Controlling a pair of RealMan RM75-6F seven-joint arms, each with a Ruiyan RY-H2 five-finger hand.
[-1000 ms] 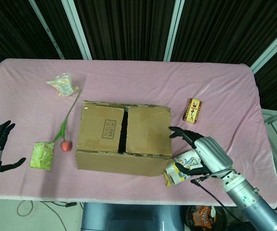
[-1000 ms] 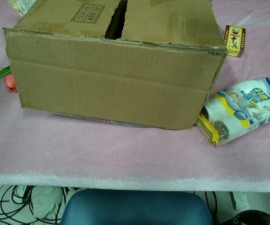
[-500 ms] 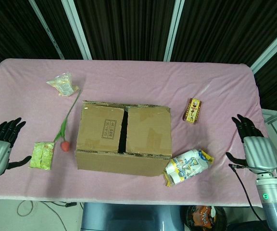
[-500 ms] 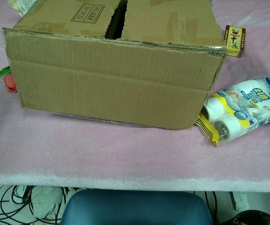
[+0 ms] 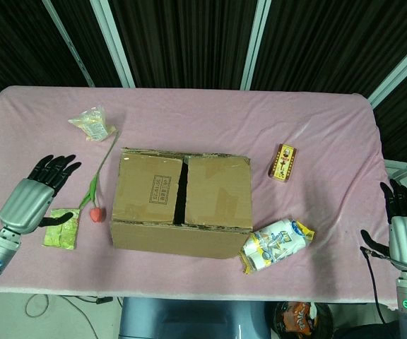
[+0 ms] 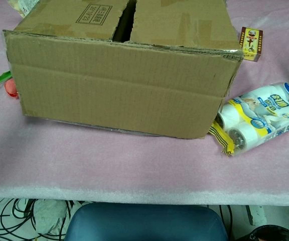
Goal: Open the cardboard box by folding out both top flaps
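Observation:
The brown cardboard box [image 5: 182, 205] sits mid-table, its two top flaps lying flat with a dark gap between them. In the chest view the box [image 6: 119, 85] fills most of the frame. My left hand [image 5: 32, 200] hovers open at the table's left side, above the green packet, apart from the box. Off the table's right edge, my right hand [image 5: 405, 234] is open with fingers spread, far from the box. Neither hand shows in the chest view.
A tissue-roll pack [image 5: 276, 244] lies against the box's front right corner. A red-and-yellow small box [image 5: 282, 162] lies to the right. A tulip [image 5: 97, 185], a green packet [image 5: 62, 229] and a clear snack bag [image 5: 92, 123] lie to the left.
My right hand has drawn back from the tissue pack out past the table's right edge. My left hand has moved inward and up over the green packet.

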